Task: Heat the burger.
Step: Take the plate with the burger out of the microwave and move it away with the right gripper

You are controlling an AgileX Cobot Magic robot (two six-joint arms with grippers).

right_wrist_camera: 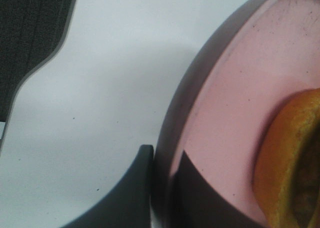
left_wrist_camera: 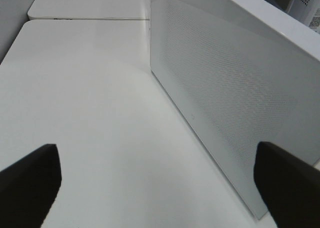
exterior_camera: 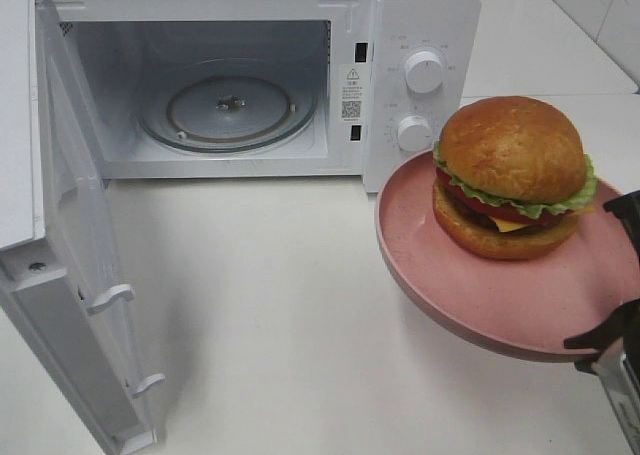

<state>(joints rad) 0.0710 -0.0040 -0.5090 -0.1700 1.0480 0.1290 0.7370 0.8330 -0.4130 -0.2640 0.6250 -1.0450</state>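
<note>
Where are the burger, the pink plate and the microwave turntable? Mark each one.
burger (exterior_camera: 512, 147), exterior high view, on the top bun.
pink plate (exterior_camera: 425, 255), exterior high view, on the bare surface left of the burger.
microwave turntable (exterior_camera: 190, 125), exterior high view, on the glass left of its hub.

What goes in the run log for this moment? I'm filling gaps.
right gripper: shut on pink plate rim, raised | burger: on plate | microwave: door open | left gripper: open, empty
</note>
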